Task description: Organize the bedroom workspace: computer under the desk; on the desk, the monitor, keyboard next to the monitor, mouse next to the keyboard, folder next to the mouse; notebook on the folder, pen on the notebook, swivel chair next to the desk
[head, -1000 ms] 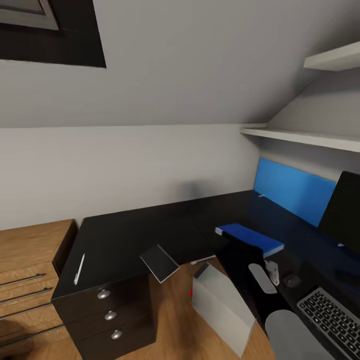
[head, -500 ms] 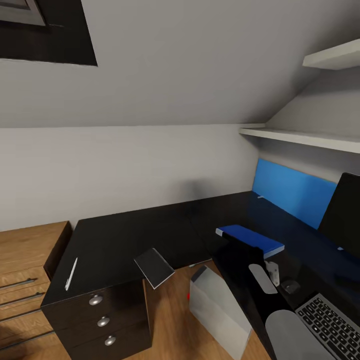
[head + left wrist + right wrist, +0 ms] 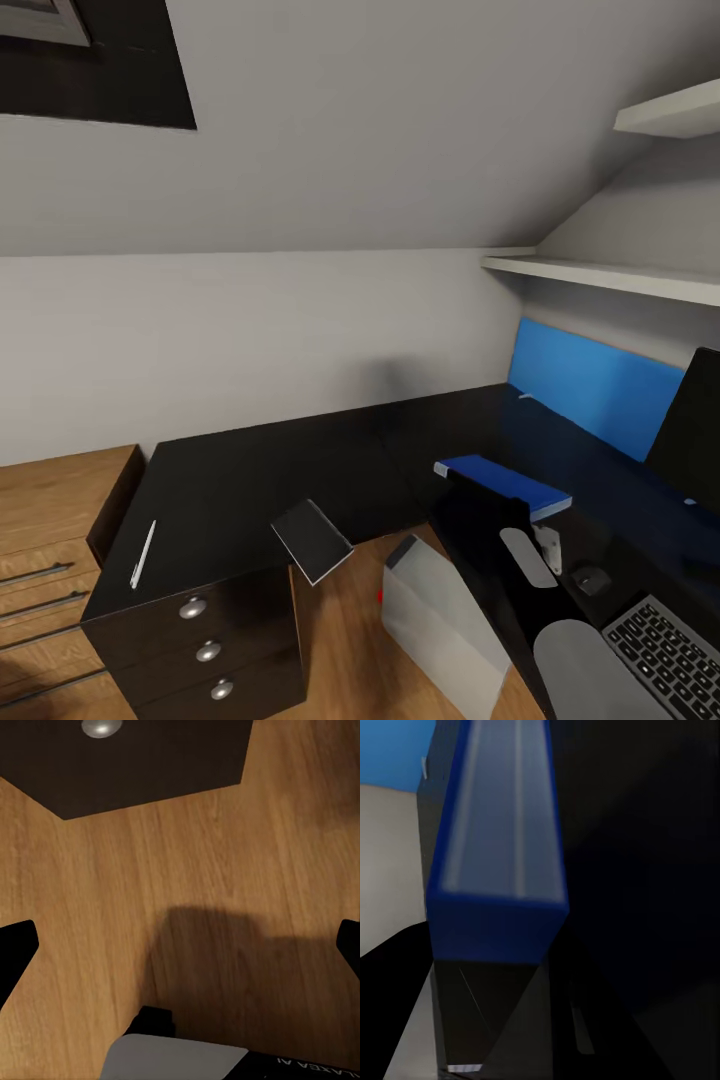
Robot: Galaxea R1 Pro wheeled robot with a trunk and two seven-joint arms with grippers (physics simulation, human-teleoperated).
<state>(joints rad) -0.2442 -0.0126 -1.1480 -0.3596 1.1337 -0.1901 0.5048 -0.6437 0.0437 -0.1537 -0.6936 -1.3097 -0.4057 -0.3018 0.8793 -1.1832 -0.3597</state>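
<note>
left fingers (image 3: 180, 945) spread, empty; right fingers' state: cannot tell. risk: notebook (image 3: 312, 540), lower centre, overhangs surface (image 3: 240, 480) edge, may slide off.

An L-shaped desk (image 3: 250, 480) is set against the wall, with a drawer unit (image 3: 205, 650) under its left end and a drawer chest (image 3: 45, 540) to the left of that. The pen (image 3: 143, 553) lies on the left wing, and the notebook (image 3: 312, 541) is seen tilted at that wing's front edge. On the right wing the folder (image 3: 505, 485) is placed farthest back, the mouse (image 3: 590, 578) and keyboard (image 3: 670, 655) nearer, the monitor (image 3: 695, 430) at far right, and the computer (image 3: 440, 620) stands on the floor below.
</note>
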